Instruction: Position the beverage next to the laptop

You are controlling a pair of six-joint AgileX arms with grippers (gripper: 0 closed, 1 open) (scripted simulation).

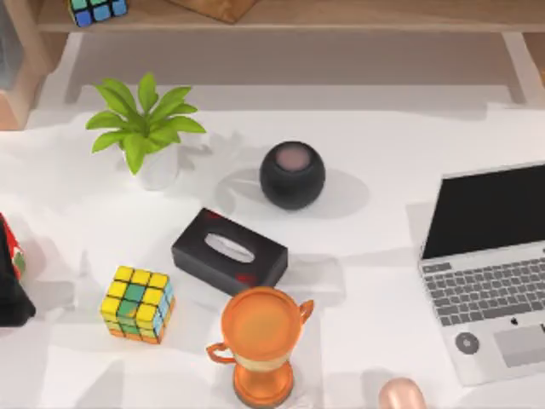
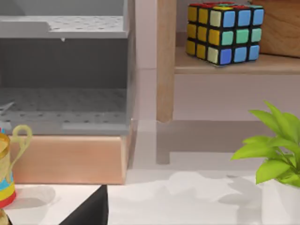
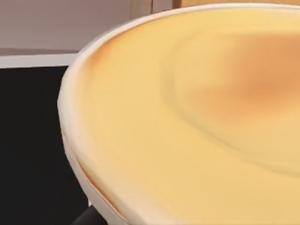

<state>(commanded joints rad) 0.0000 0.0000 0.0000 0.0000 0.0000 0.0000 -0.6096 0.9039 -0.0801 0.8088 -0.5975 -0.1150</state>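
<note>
At the worktop's (image 1: 375,256) far left edge sits a dark shape (image 1: 12,294) with red and green on it; I cannot tell what it is. The left arm's wrist camera looks level across the back left corner, toward a grey perforated rack (image 2: 63,70), a wooden shelf post (image 2: 166,61) and a cube (image 2: 224,33) on the shelf. A gold-handled cup (image 2: 9,159) stands at that view's edge, and a black wedge (image 2: 91,211) pokes into it. Whether the left end effector is apart or together cannot be told.

Moving rightward in the top view come a second cube (image 1: 137,303), a potted plant (image 1: 146,128) behind it, and a black tissue box (image 1: 229,250). Then follow an orange trophy (image 1: 260,336) just in front of the box, and a round dark speaker (image 1: 292,175) farther back.

The beverage (image 1: 400,395) stands at the front edge, right of the trophy. It is just left of the laptop's (image 1: 490,281) front corner, near it but apart. The laptop lies open on the right side, its screen black.

The right arm's wrist camera sits very close over the beverage (image 3: 197,122). Its tan-orange top and pale rim are seen at a slant, so the arm looks tilted down onto it. Beyond the rim is a black surface (image 3: 28,140). Whether the right end effector is apart, together or clamped on the beverage cannot be told.
</note>
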